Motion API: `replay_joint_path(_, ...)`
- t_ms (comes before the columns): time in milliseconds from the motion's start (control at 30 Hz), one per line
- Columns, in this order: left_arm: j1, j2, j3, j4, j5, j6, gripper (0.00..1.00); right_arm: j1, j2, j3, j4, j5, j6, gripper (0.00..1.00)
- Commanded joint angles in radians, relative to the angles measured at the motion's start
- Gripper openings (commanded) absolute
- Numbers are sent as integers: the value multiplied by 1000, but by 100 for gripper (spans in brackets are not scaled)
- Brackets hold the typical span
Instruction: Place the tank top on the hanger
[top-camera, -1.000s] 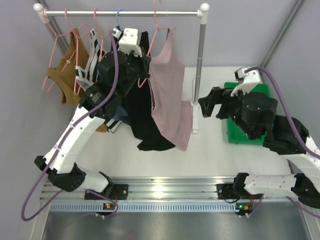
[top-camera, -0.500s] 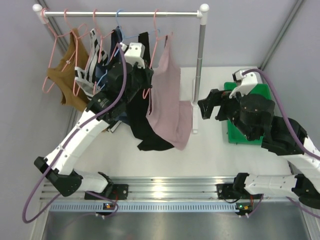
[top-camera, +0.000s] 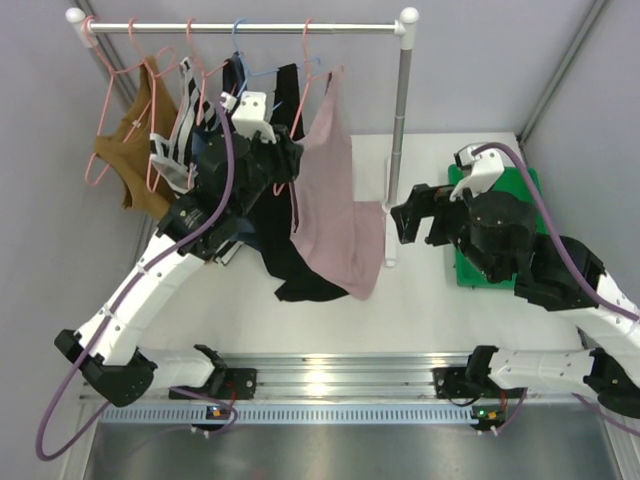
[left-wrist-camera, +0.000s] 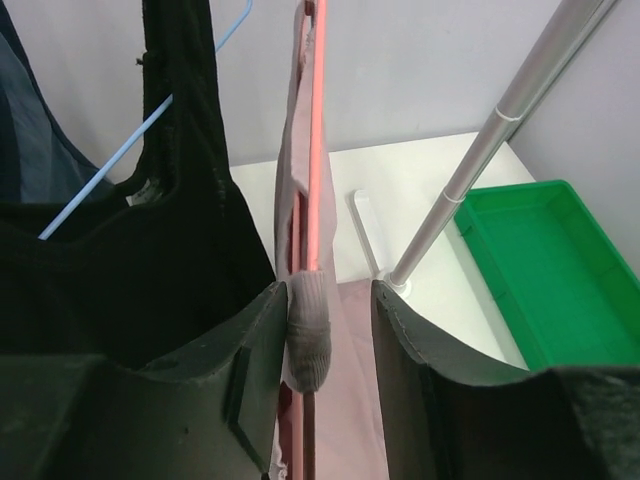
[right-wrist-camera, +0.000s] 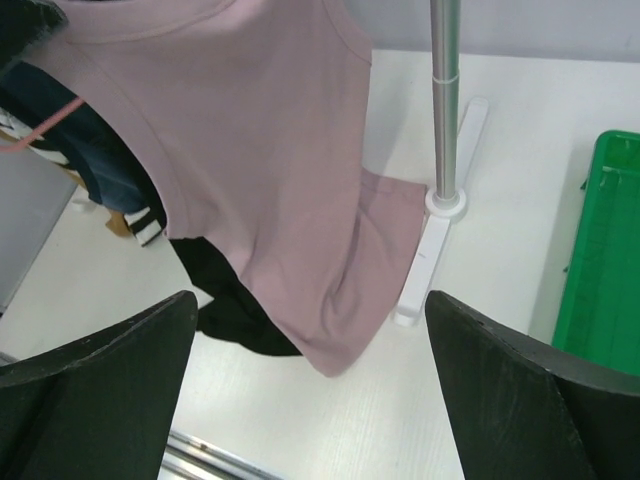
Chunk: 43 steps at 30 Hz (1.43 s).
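The mauve-pink tank top (top-camera: 335, 200) hangs from the salmon-pink hanger (top-camera: 303, 75), whose hook sits on the rail. Its hem drapes onto the table. My left gripper (top-camera: 291, 170) is at the hanger's near shoulder and stands open. In the left wrist view the hanger (left-wrist-camera: 318, 150) runs edge-on between the fingers. The tank top's strap, looped over it, rests against the left finger (left-wrist-camera: 262, 345), with a clear gap to the right one. My right gripper (top-camera: 405, 215) is wide open to the right of the top, holding nothing. From the right wrist, the tank top (right-wrist-camera: 260, 150) hangs just ahead of that gripper (right-wrist-camera: 308, 297).
The rack's rail (top-camera: 240, 27) and upright pole (top-camera: 400, 110) stand on a white foot (right-wrist-camera: 430, 250). A black top (top-camera: 285, 240), a striped garment (top-camera: 185, 120) and a mustard-brown top (top-camera: 125, 160) hang left of the tank top. A light-blue hanger (left-wrist-camera: 140, 130) carries the black one. A green tray (right-wrist-camera: 605, 260) sits at the right.
My left gripper has opened and let go of the hanger, which now hangs from the rail on its own. The right gripper has edged slightly left.
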Motion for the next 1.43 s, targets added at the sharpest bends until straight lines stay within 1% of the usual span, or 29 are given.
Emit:
replay_joint_path(0, 4, -67, -8, 4, -9, 11, 45, -5, -16, -14, 32, -10, 4, 96)
replay_joint_path(267, 6, -214, -58, -83, -37, 4, 46, -5, -21, -64, 46, -19, 13, 100)
replay_joint_path(400, 4, -315, -146, -111, -9, -19, 46, -5, -29, -96, 72, -19, 15, 100)
replay_joint_path(433, 4, -361, -164, -114, 23, -27, 46, -5, -32, -110, 78, -18, 15, 100)
replay_joint_path(500, 5, -406, -231, -115, 66, -41, 47, -5, -42, -130, 92, -18, 15, 100)
replay_joint_path(533, 6, -450, -259, -115, 111, -45, 47, -5, -49, -154, 97, -16, 13, 100)
replay_joint_path(567, 6, -473, -312, -115, 136, -52, 47, -3, -58, -167, 101, -15, 19, 100)
replay_joint_path(733, 4, -608, -489, -106, 270, -136, 46, -5, -96, -271, 112, 3, 51, 100)
replay_joint_path(767, 4, -626, -561, -91, 273, -151, 46, -5, -101, -288, 114, 7, 59, 100)
replay_joint_path(833, 4, -683, -635, -56, 310, -205, 46, -5, -125, -349, 123, 11, 76, 100)
replay_joint_path(867, 2, -700, -709, -42, 331, -225, 46, -5, -134, -372, 126, 14, 82, 100)
replay_joint_path(1000, 2, -798, -885, 24, 353, -329, 46, -5, -193, -481, 144, 33, 117, 100)
replay_joint_path(1133, 4, -852, -991, 36, 325, -357, 46, -6, -272, -593, 149, 56, 163, 100)
replay_joint_path(1233, 4, -855, -1012, 36, 319, -358, 46, -6, -318, -658, 160, 69, 185, 100)
replay_joint_path(1400, 4, -843, -1020, 36, 305, -359, 46, -6, -336, -684, 160, 97, 197, 100)
